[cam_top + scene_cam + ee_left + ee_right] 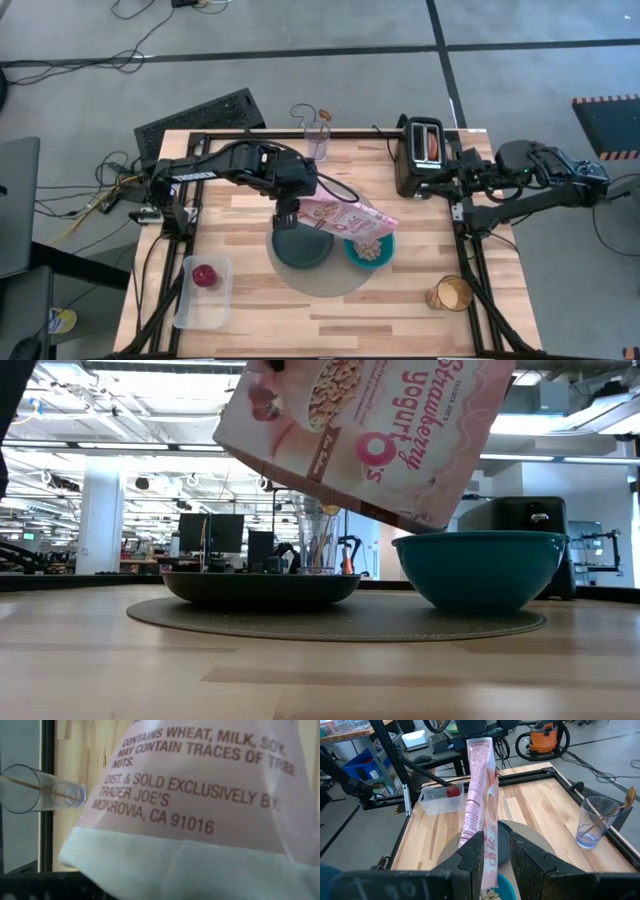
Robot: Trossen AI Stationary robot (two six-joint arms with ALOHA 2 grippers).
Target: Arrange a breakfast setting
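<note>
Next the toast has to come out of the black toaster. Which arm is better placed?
Right, probably. Its open hand sits beside the black toaster holding the round toasted bread, while the left hand grips the pink cereal bag tilted over the round teal bowl.

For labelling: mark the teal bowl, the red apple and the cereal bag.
teal bowl [480,568]: low view, front of its outer wall.
red apple [205,276]: high view, top of the fruit, inside the tub.
cereal bag [385,430]: low view, printed front face.
</note>
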